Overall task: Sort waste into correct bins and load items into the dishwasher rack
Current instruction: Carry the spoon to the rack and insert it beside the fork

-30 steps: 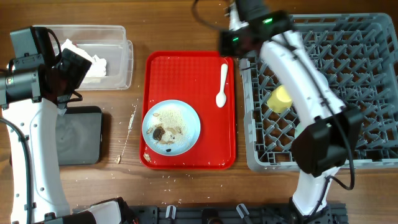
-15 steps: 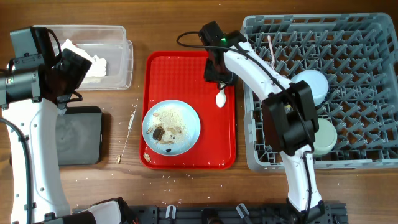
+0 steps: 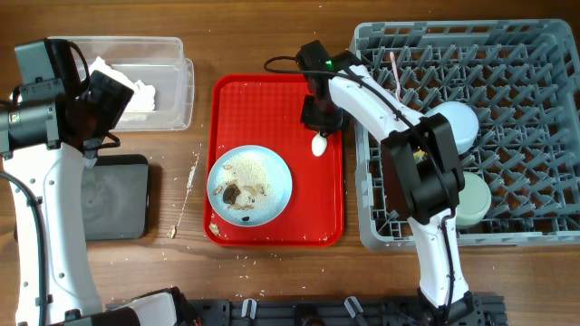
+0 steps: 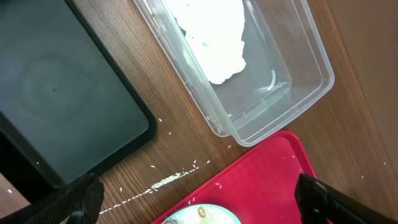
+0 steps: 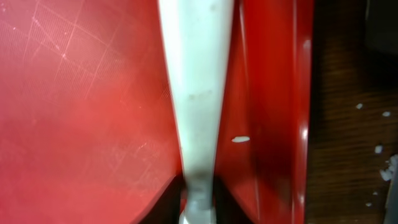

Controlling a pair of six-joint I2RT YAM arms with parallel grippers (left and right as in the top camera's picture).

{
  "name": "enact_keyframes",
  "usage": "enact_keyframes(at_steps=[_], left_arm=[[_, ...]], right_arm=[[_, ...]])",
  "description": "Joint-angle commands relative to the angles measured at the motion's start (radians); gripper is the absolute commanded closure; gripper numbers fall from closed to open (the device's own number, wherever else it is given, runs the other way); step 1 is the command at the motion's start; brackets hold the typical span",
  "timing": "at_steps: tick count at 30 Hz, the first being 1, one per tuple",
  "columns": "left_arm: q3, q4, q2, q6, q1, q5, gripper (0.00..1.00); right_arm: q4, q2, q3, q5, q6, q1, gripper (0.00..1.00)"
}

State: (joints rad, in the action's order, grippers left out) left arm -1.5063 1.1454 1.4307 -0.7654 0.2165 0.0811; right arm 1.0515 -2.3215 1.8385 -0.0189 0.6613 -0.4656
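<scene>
The white spoon (image 3: 318, 145) lies on the red serving tray (image 3: 272, 100). My right gripper (image 3: 323, 122) is down on the spoon's handle. In the right wrist view its fingers (image 5: 198, 202) press both sides of the handle (image 5: 196, 81). The light blue plate (image 3: 249, 184) with brown and white food scraps sits on the red tray. My left gripper (image 4: 199, 208) is open and empty, held over the front part of the clear box (image 4: 273, 106). White napkins (image 3: 136, 91) lie in the clear box. Two pale bowls (image 3: 453, 122) (image 3: 471, 199) rest in the grey rack (image 3: 526, 72). The yellow cup is hidden under my right arm.
The flat black tray (image 3: 113, 199) lies at the left, below the clear box, and also shows in the left wrist view (image 4: 56, 93). Rice crumbs (image 3: 190, 177) are strewn on the wood between the black tray and the red tray. The red wrapper is in the grey rack.
My right arm swung from over the rack to the red tray and lowered onto the spoon's handle, uncovering the bowls. The left arm has not moved.
</scene>
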Motion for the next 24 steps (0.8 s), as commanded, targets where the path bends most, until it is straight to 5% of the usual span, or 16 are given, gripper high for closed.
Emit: enact_keyframes(at_steps=[1, 8, 15, 24], left_arm=[[0.001, 0.0, 0.006, 0.002, 0.005, 0.013, 0.0], [0.001, 0.0, 0.006, 0.002, 0.004, 0.013, 0.0], [0.001, 0.0, 0.006, 0.002, 0.004, 0.013, 0.0], [0.001, 0.0, 0.006, 0.002, 0.004, 0.013, 0.0]], right_arm=[[0.001, -0.007, -0.026, -0.043, -0.008, 0.0, 0.92], [-0.024, 0.239, 0.005, -0.043, -0.109, 0.072, 0.94], [-0.155, 0.476, 0.005, -0.042, -0.416, 0.282, 0.93], [-0.197, 0.37, 0.001, -0.042, -0.652, 0.397, 0.92]])
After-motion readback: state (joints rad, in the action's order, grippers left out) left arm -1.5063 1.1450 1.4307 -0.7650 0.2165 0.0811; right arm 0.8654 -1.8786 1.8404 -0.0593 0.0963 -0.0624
